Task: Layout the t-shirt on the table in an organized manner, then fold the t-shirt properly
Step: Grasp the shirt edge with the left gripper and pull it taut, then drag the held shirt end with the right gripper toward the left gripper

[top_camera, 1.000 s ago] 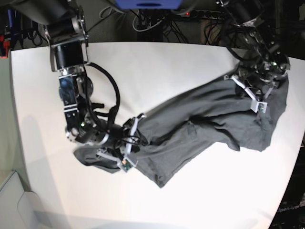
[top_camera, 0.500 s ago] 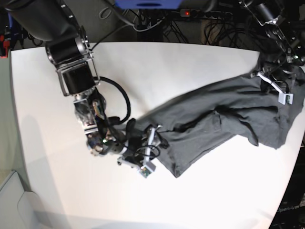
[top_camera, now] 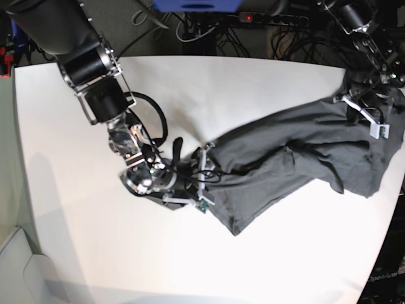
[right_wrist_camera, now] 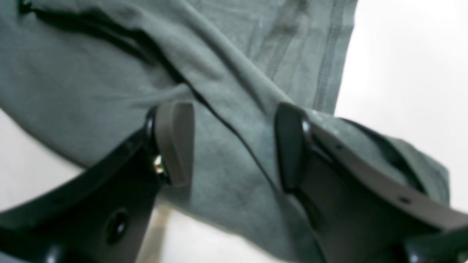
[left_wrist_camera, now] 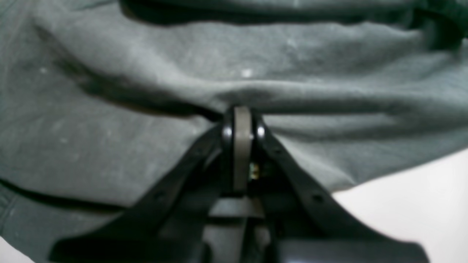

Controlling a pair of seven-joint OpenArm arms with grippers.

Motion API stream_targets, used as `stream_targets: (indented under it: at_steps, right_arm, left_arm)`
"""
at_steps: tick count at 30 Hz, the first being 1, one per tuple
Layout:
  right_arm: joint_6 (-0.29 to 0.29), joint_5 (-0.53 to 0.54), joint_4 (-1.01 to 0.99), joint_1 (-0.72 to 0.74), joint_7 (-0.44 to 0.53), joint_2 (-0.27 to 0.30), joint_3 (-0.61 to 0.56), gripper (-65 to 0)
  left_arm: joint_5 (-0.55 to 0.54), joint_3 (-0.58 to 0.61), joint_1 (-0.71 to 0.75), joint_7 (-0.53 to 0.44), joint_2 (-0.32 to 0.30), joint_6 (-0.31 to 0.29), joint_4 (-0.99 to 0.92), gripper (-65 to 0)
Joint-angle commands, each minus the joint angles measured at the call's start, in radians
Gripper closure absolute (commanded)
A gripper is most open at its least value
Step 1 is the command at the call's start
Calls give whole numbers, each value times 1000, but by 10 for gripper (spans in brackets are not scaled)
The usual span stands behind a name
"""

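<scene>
The left claw (left_wrist_camera: 242,120) was clenched on a fold of the t-shirt (top_camera: 297,158), which lay rumpled on the counter (top_camera: 209,95) between both claws. The right claw (right_wrist_camera: 234,142) stood released over the hem; re-gripping there could catch two layers and bunch the cloth.

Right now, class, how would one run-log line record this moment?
left end effector: shut on t-shirt | right end effector: open over its other end | t-shirt: stretched, rumpled, unfolded | table

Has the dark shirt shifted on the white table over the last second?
Yes. The t-shirt has been dragged toward the table's right edge in the base view; its crumpled left end no longer reaches as far left.
</scene>
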Motion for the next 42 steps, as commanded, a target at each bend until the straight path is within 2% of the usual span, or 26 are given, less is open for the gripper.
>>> stream_targets:
  at_steps: [1,13,20,23,27,30,35,40,42]
  right_arm:
    - [3,3,21,36,25,-4,5,-368]
    - [3,-93,-1,34,94,-2,7,-368]
    - [3,-96,-131,36,233,-2,7,-363]
    - [3,-96,-145,36,261,-2,7,-298]
    - [3,-93,-141,45,272,-2,16,-106]
    - [3,-93,-139,60,272,-8,108,0]
    - [3,-92,-27,59,263,-10,255,0]
    - [3,-92,120,42,256,-5,280,-4]
    - [3,-92,194,34,220,-7,280,-5]
  left_arm:
    - [76,-3,12,81,-6,20,-4,-3]
    - [76,-3,12,81,-5,20,-4,-3]
    - [76,-3,12,84,-5,20,-4,-3]
    - [76,-3,12,84,-5,20,-4,-3]
    - [76,-3,14,84,-5,20,-4,-3]
    - [76,-3,14,84,-5,20,-2,-3]
    - [68,-3,37,86,-5,20,42,-3]
    - [74,-3,41,87,5,20,119,-3]
    - [68,-3,41,87,5,20,154,-3]
